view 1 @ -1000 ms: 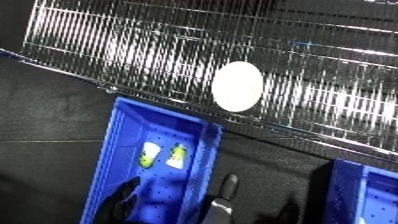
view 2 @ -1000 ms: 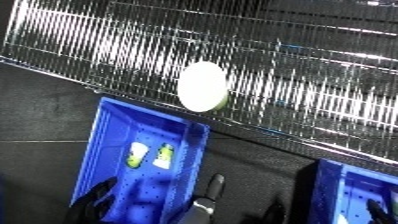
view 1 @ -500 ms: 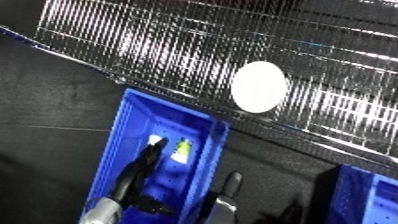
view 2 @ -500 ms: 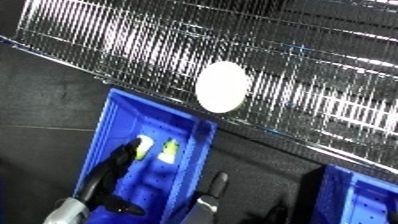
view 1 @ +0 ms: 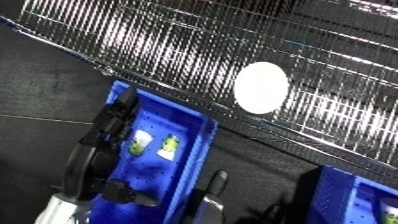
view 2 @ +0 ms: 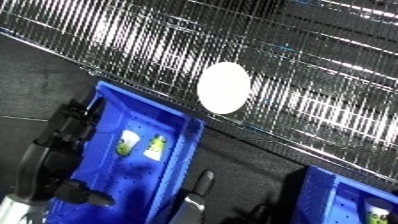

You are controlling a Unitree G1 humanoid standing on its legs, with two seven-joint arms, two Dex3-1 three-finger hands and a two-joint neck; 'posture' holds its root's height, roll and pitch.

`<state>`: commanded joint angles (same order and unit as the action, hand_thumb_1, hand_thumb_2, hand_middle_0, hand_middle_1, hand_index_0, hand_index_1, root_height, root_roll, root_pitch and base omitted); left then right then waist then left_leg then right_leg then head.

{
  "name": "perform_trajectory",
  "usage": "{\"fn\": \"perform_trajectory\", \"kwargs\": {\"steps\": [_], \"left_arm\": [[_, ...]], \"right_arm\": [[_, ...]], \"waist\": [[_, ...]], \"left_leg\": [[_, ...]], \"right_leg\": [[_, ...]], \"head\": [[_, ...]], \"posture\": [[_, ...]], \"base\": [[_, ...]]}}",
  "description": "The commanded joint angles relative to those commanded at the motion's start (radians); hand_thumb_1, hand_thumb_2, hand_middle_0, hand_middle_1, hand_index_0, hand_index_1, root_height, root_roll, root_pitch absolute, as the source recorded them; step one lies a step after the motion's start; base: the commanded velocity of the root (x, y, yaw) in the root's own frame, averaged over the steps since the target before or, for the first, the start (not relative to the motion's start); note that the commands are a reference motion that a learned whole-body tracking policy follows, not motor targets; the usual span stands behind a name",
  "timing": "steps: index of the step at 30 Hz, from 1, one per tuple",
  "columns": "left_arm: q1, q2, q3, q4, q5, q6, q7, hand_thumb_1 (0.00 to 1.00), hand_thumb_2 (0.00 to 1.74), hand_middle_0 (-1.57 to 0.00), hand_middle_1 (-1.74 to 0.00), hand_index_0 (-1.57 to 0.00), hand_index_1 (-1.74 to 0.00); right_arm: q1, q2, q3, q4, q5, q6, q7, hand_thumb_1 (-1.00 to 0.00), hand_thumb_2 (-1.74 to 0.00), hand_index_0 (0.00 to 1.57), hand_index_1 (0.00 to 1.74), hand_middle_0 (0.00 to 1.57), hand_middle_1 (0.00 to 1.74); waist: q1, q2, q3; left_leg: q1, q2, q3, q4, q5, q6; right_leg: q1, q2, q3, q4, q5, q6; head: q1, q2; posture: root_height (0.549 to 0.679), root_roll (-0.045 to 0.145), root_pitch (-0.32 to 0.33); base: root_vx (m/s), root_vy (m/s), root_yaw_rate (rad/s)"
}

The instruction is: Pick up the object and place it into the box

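Two small white and green objects [view 2: 130,142] [view 2: 157,146] lie side by side on the floor of the blue bin [view 2: 182,150]. My left hand [view 1: 105,134] stretches up over the bin's left side, its black fingers straight and open, nothing held. The fingertips reach the bin's far left corner, just left of the two objects. Only a small dark part of my right hand [view 1: 215,186] shows at the bottom, outside the bin's right wall.
A wire-mesh rack [view 1: 178,55] runs across the top, behind the bin. A white oval disc [view 1: 260,87] sits against it. A second blue bin [view 2: 346,200] stands at the lower right. Dark floor [view 2: 249,165] lies between the two bins.
My left hand has come up from the lower edge and stretched forward along the bin's left side to its far corner. The whole picture has shifted with the camera.
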<state>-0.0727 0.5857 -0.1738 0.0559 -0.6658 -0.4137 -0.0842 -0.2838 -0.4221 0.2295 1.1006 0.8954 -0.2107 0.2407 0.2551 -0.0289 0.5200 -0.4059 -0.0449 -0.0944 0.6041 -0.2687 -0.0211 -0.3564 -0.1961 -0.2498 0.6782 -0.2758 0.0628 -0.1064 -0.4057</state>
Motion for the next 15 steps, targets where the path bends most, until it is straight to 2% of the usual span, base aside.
{"fn": "perform_trajectory", "kwargs": {"steps": [5,15], "left_arm": [[-0.026,-0.007,-0.017,0.001,0.023,0.003,0.005,0.00,0.00,0.00,0.00,0.00,0.00],[-0.126,-0.030,-0.065,0.049,0.038,0.016,0.049,0.00,0.00,0.00,0.00,0.00,0.00]], "right_arm": [[-0.003,0.005,0.000,0.015,0.006,0.005,0.012,0.00,0.00,0.00,0.00,0.00,0.00],[-0.006,0.011,0.012,0.027,-0.008,0.030,0.034,0.00,0.00,0.00,0.00,0.00,0.00]], "waist": [[-0.010,-0.010,0.000],[-0.052,-0.025,0.000]], "left_leg": [[0.008,0.002,0.003,-0.002,-0.002,0.0014],[0.002,0.016,0.023,0.030,-0.021,0.0109]], "right_leg": [[0.007,0.0047,0.007,-0.010,0.006,0.0029],[-0.011,0.0247,0.045,0.001,0.014,0.0095]], "head": [[-0.005,0.003],[-0.076,0.011]], "posture": [[0.651,0.035,0.017],[0.648,0.024,0.012]], "base": [[0.030,-0.008,-0.072],[0.013,0.016,-0.158]]}}
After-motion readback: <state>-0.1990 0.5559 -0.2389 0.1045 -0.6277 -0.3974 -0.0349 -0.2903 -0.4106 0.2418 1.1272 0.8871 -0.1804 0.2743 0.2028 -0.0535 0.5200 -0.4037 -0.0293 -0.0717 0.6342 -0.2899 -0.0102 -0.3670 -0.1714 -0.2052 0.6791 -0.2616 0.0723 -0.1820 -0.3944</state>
